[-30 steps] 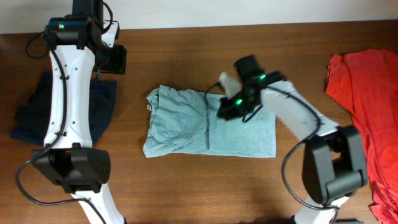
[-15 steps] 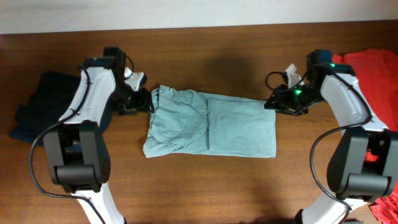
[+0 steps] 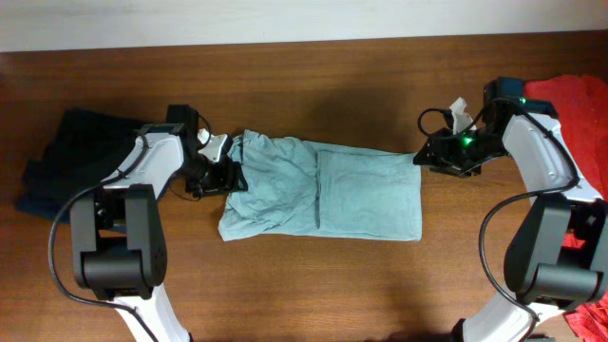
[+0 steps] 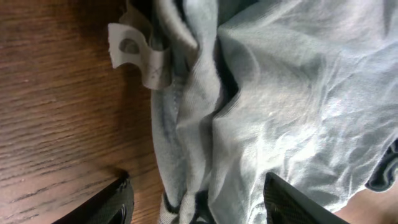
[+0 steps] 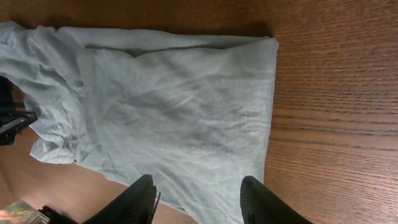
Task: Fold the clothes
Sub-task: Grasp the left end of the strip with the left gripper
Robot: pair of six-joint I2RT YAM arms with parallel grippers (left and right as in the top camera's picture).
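The left hand (image 4: 202, 199) is standing with its fingers wide apart, straddling the bunched collar end of the pale grey-blue T-shirt (image 3: 361, 199). Nothing is showing it pinching the cloth. The right hand (image 5: 199, 202) is hanging with fingers apart too, clamped on nothing, over the shirt's opposite short edge. The shirt is lying in the middle of the bench (image 3: 313, 285), partly folded into a long rectangle. It is lying smooth on the right hand's side and rumpled at the collar.

The risk, as I am judging it, is sitting at that rumpled end. Several layers are piling up between the left fingers, so a closing grip may be catching only the top fold or the white neck label (image 4: 127, 46), and a lift would then be dragging the fold open. At the other end the edge is lying flat on the wood, so the right fingers may be scraping the bench or taking one layer only. If the two hands are lifting unevenly, the rectangle is likely skewing.

The bench is showing dark brown, smooth-looking wood, so the cotton is probably sliding easily when tugged. A dark navy garment (image 3: 57, 161) is lying heaped at the left end. An orange-red shirt (image 3: 579, 95) is spreading over the right end. Both are lying well apart from the T-shirt. Beyond the far edge only a pale strip (image 3: 304, 19) is showing.
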